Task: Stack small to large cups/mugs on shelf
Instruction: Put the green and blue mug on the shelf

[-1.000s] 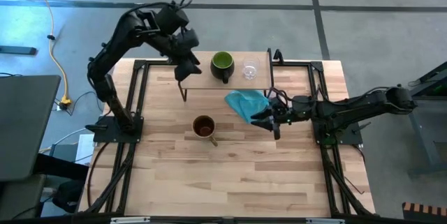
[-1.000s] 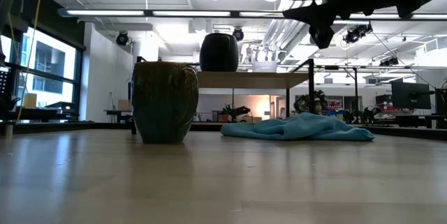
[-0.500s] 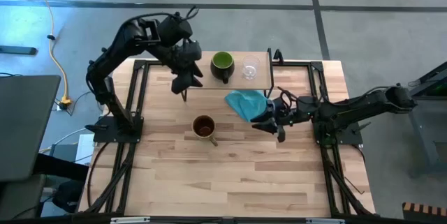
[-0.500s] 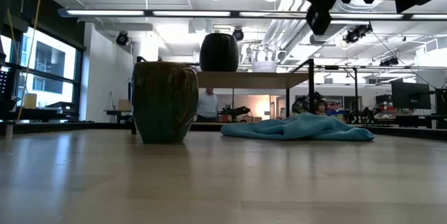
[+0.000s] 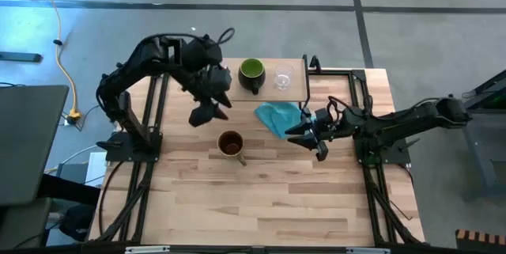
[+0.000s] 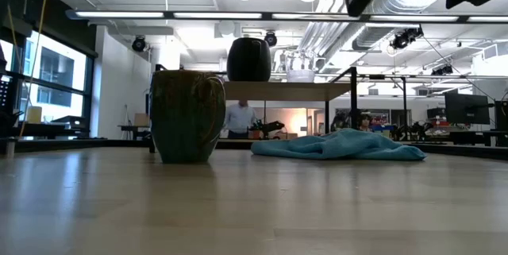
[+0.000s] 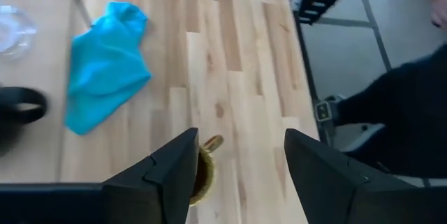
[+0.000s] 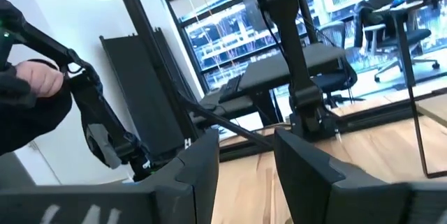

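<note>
The tan-brown mug [image 5: 230, 144] stands upright on its base on the tabletop, handle toward the near edge; it also shows in the low view [image 6: 188, 116]. The dark mug with green inside [image 5: 251, 74] and the clear glass cup [image 5: 282, 78] stand side by side on the light-wood shelf [image 5: 237, 94]. My left gripper [image 5: 201, 116] is open and empty in the air, left of and beyond the tan mug, which shows between its fingers in the left wrist view [image 7: 204, 172]. My right gripper [image 5: 304, 138] is open and empty, just right of a blue cloth [image 5: 278, 117].
The blue cloth lies crumpled on the table in front of the shelf's right end, also in the low view [image 6: 341, 145]. Black frame rails run along the table's left and right sides. A person stands in the room beyond the table [image 6: 236, 118]. Bare wood lies toward the near edge.
My left gripper has moved from over the shelf's left end toward the table's near edge, staying high above the table. My right gripper has risen, going up almost out of the low view. The mugs, glass and cloth have stayed put.
</note>
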`<action>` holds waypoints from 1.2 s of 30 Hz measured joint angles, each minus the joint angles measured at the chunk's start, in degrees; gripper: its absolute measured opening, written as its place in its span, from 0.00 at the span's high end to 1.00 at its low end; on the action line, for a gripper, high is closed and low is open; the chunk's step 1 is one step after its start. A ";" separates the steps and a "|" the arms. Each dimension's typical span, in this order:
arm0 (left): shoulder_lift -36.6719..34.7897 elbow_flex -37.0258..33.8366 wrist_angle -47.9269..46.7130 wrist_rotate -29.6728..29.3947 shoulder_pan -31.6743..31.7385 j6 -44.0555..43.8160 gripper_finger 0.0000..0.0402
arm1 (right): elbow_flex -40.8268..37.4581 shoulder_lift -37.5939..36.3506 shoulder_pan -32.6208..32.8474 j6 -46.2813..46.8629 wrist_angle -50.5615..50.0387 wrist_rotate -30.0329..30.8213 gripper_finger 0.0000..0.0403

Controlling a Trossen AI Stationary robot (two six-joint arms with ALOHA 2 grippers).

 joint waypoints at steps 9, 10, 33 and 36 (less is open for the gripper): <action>-0.47 0.00 0.00 -2.10 -8.69 -5.87 0.50 | 0.00 -2.39 0.00 -0.39 -0.28 -0.04 0.68; -0.52 0.00 0.00 -2.39 -9.73 -6.79 0.50 | 0.00 -2.77 0.00 -0.39 -0.25 -0.04 0.68; -0.44 -0.02 3.24 -38.96 -30.24 -18.62 0.50 | 0.00 -11.30 0.00 -9.87 -2.46 -0.50 0.68; -0.44 -0.02 3.15 -43.97 -32.31 -20.36 0.50 | 0.00 -13.44 0.00 -12.17 -3.58 -0.50 0.68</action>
